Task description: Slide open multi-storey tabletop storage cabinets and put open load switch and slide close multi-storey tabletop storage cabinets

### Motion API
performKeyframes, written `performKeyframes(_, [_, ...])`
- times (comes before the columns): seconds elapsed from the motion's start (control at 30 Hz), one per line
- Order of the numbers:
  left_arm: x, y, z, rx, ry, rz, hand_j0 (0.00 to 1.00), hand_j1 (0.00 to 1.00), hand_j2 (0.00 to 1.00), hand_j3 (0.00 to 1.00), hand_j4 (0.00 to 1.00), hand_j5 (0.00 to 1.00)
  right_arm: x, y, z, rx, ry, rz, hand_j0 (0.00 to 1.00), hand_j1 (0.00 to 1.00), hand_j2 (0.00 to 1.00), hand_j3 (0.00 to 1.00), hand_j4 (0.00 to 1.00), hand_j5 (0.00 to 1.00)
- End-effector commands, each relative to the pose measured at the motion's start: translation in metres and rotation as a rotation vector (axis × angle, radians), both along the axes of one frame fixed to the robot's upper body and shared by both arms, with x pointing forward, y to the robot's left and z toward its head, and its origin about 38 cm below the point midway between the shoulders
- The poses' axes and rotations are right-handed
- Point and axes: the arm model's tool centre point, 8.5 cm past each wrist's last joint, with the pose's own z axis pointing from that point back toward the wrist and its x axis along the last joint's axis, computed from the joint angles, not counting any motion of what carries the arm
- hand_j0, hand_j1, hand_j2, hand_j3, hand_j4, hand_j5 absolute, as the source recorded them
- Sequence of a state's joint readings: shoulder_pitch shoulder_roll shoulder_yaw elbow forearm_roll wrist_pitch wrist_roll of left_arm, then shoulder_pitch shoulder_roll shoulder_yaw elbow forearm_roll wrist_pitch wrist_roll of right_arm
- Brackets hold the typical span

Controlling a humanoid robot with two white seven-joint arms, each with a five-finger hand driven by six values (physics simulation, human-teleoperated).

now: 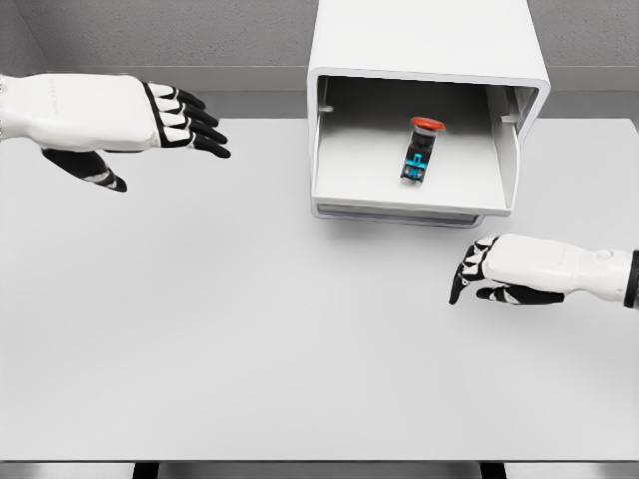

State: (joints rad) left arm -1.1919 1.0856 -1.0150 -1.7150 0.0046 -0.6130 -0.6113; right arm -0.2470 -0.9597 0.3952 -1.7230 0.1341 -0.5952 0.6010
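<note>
- Plain white worktop (250, 329); drawer (409, 165) pulled out, switch (420, 150) lying inside.
- Both hands empty, fingers relaxed: left hand (130, 120), right hand (519, 269).
- Push the drawer front squarely, so it won't jam.

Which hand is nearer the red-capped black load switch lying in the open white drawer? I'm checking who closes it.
Right. The right hand sits just below the drawer's front right corner, below-right of the load switch. The left hand hovers far off to its left.
</note>
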Motion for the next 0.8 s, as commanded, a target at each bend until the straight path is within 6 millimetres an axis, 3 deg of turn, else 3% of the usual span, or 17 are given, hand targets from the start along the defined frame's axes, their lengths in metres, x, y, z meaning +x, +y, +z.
performKeyframes(0.0, [0.001,-0.003,-0.009,0.004,0.029,-0.006,1.00,1.00,1.00,1.00,1.00,1.00,-0.003,0.003,0.000,0.007,0.004,0.025,0.58,0.58,0.58,0.58,0.58,0.58])
performKeyframes(0.3, [0.001,-0.006,-0.015,0.012,0.042,-0.014,1.00,1.00,1.00,1.00,1.00,1.00,0.008,0.008,0.034,0.053,-0.069,0.040,0.60,0.60,0.60,0.60,0.60,0.60])
performKeyframes(0.77, [0.002,-0.010,-0.020,0.016,0.056,-0.023,1.00,1.00,1.00,1.00,1.00,1.00,0.030,-0.004,0.043,0.061,-0.104,-0.022,0.60,0.60,0.60,0.60,0.60,0.60])
